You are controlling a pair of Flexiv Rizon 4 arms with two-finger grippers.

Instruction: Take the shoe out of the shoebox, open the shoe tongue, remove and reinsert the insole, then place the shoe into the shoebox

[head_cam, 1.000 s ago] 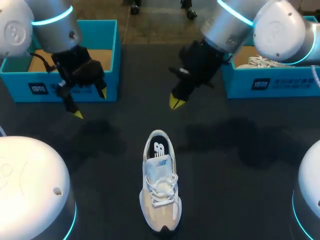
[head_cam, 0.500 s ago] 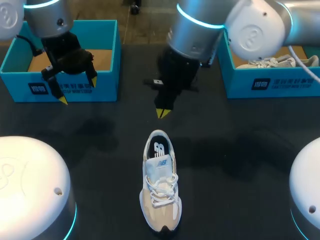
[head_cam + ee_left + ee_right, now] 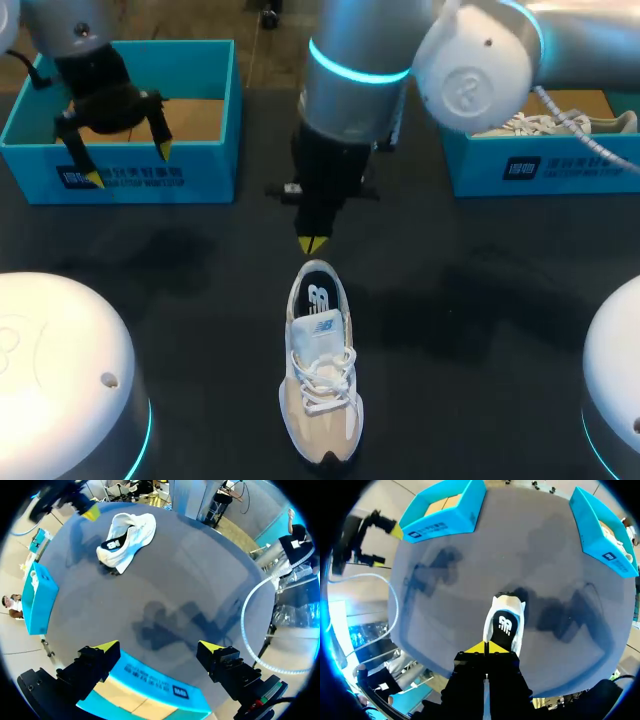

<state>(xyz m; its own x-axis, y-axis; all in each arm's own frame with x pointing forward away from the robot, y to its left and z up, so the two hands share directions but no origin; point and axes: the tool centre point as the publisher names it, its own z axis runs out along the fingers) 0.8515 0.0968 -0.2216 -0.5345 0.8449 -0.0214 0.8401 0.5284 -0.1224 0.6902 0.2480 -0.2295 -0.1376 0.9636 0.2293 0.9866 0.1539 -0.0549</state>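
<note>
The shoe (image 3: 320, 375) lies in the middle of the dark counter (image 3: 480, 350), well apart from both blue boxes. The right fingers (image 3: 313, 244) are pressed together, empty, just above its heel. The left fingers (image 3: 162, 150) are spread and empty over the left box (image 3: 150, 182). Another shoe (image 3: 530, 125) sits in the right box (image 3: 520, 170).

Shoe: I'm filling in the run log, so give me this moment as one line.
shoe upright on table | right gripper shut, at shoe's heel | left gripper open over left shoebox
</note>
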